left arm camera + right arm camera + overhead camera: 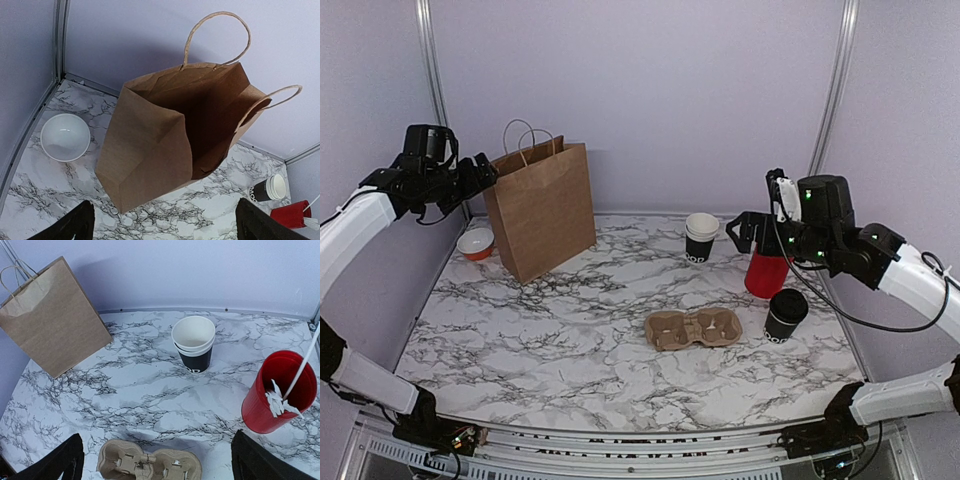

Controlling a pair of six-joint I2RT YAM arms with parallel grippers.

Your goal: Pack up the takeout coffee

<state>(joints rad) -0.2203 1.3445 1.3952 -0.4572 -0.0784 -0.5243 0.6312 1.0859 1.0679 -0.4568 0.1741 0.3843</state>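
The takeout coffee (786, 314), a black cup with a black lid, stands at the right of the marble table, in front of the red cup; neither wrist view shows it. A brown cardboard cup carrier (693, 328) lies empty to its left and also shows in the right wrist view (150, 466). A brown paper bag (542, 208) stands open at the back left. My left gripper (483, 174) hovers high beside the bag's top, open and empty, looking down into the bag (175, 145). My right gripper (745, 232) is open and empty, raised above the red cup.
A nested stack of black cups (701, 237) stands at the back right, also in the right wrist view (194, 342). A red cup of white sticks (765, 272) stands next to the coffee. A white bowl (476, 243) sits left of the bag. Walls close in on three sides.
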